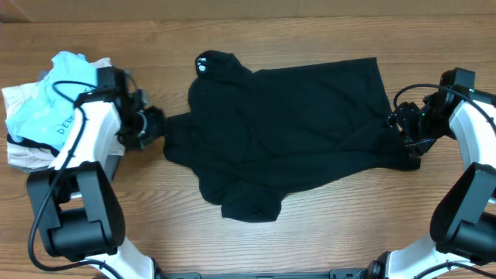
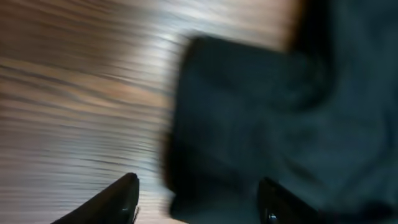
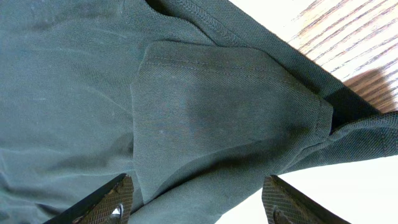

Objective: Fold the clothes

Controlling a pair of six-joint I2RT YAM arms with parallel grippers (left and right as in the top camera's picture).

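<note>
The clothes, a black short-sleeved shirt (image 1: 287,132), lie crumpled across the middle of the table with the neck label (image 1: 203,63) at the top left. My left gripper (image 1: 155,124) is at the shirt's left edge. The left wrist view is blurred; the left gripper (image 2: 199,199) is open and a corner of black fabric (image 2: 261,124) lies between and beyond its fingers. My right gripper (image 1: 401,125) hangs over the shirt's right edge. In the right wrist view the right gripper (image 3: 198,200) is open, with a folded sleeve (image 3: 224,106) lying loose between the fingers.
A pile with a light-blue lettered shirt (image 1: 50,108) and white garments (image 1: 23,151) sits at the far left, behind the left arm. Bare wooden table (image 1: 341,217) shows in front of the shirt.
</note>
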